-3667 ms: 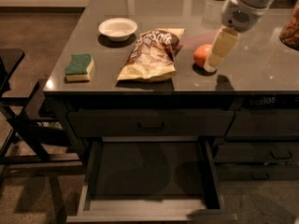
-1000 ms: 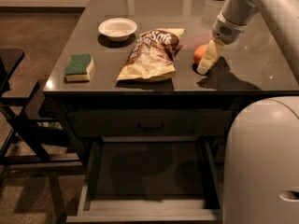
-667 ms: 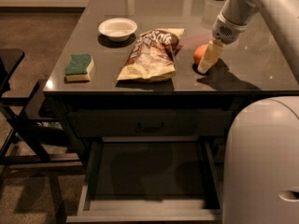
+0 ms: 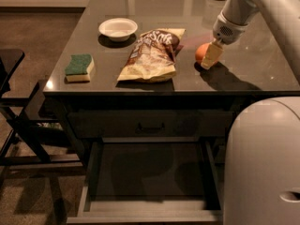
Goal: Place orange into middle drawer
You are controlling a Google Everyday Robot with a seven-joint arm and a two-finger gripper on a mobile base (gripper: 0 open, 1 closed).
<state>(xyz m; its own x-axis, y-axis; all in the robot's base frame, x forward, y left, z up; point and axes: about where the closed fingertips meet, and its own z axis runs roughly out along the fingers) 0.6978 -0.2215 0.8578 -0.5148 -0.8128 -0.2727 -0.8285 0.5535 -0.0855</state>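
We see the gripper (image 4: 209,57) low over the right side of the glossy grey table (image 4: 140,3), its pale tip pressed against the orange (image 4: 201,52). Whether it grips the fruit or only touches it we cannot tell. The orange, small, round and smooth, sits on the tabletop just right of a crinkled yellow-brown chip bag (image 4: 151,55). Farther left we find a shallow white bowl (image 4: 117,28) and a green-topped sponge (image 4: 78,67). Below a closed drawer front with a black bar handle (image 4: 150,125), the middle drawer (image 4: 150,204) stands pulled out, its flat dark bottom bare inside a lighter grey rim.
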